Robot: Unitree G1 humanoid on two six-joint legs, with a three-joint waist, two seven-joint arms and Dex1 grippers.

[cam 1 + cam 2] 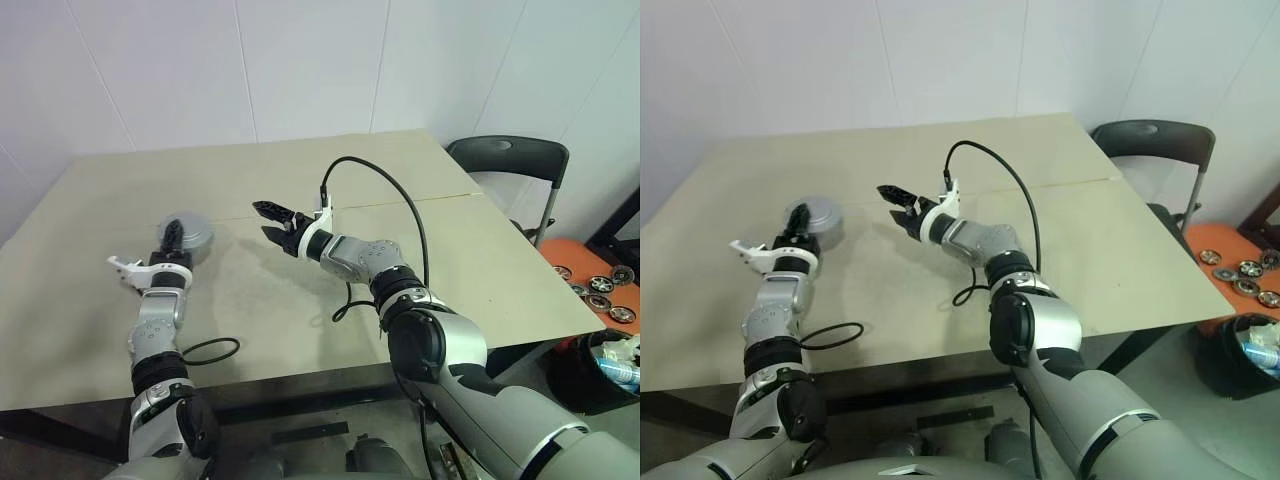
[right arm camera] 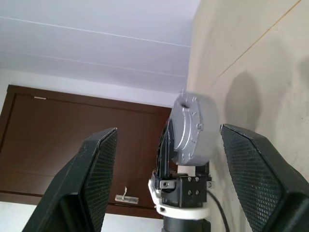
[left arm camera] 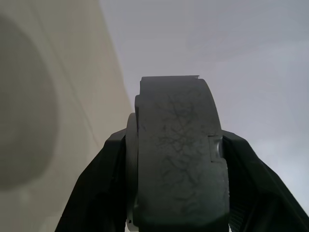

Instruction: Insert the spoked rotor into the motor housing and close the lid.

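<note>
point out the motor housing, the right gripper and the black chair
motor housing (image 1: 190, 236), left eye view, its silver-grey side above the left gripper's fingers
right gripper (image 1: 265, 220), left eye view, gap between its open fingertips
black chair (image 1: 505, 158), left eye view, its backrest

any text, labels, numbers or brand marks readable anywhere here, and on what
None can be read.
The motor housing clamped in the left hand shows bare scuffed metal, no lettering.
The right hand, open, carries no marking.
The table and chair are plain.
</note>
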